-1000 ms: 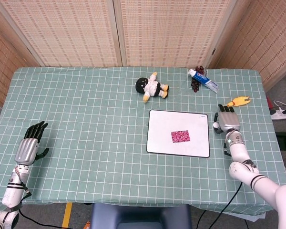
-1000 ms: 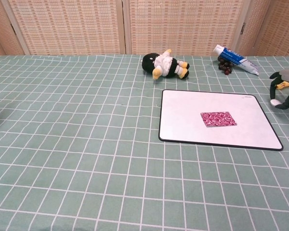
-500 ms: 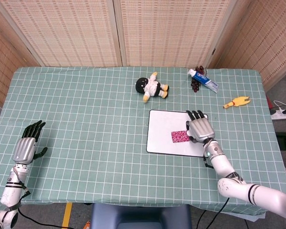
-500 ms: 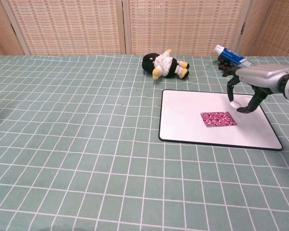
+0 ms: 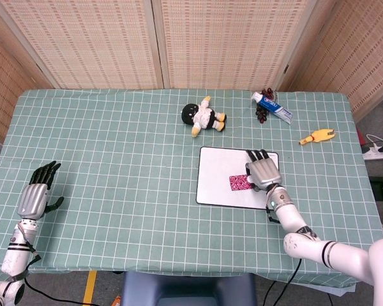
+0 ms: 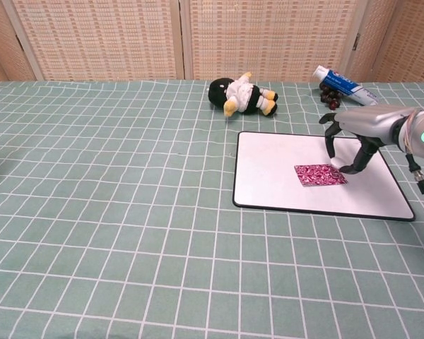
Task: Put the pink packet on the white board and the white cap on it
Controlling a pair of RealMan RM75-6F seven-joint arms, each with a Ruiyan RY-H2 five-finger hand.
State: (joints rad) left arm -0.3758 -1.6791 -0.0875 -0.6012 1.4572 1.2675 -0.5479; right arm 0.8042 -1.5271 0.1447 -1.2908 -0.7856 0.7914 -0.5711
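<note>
Head and chest views of a bench (image 5: 115,159) covered with a green checked cloth. The white board (image 5: 217,185) (image 6: 275,176), black-edged, lies flat right of centre. The pink packet (image 5: 240,183) (image 6: 318,174) lies flat on the board, slightly right of the board's middle.

The right robot hand (image 5: 263,172) (image 6: 350,145) is over the right part of the board, back upward, fingers (image 6: 331,141) curved downward, its fingertips reaching down at the packet's right edge. In the chest view a small white object, probably the white cap (image 6: 337,167), shows between thumb and finger just above the packet's right corner; it appears pinched there, though it is too small to be certain. Whether it touches the packet cannot be told. In the head view the hand hides it.

The left robot hand (image 5: 38,192) rests at the near left part of the bench, well apart from the board, fingers extended and spread, holding nothing; it shows in the head view only.

Along the far side lie a plush doll (image 5: 203,117) (image 6: 242,95) in black and white with yellow feet, a toothpaste tube (image 5: 272,106) (image 6: 346,86), a dark grape-like cluster (image 5: 262,113) (image 6: 330,95) beside the tube, and a yellow rubber chicken toy (image 5: 316,136) toward the right edge.
</note>
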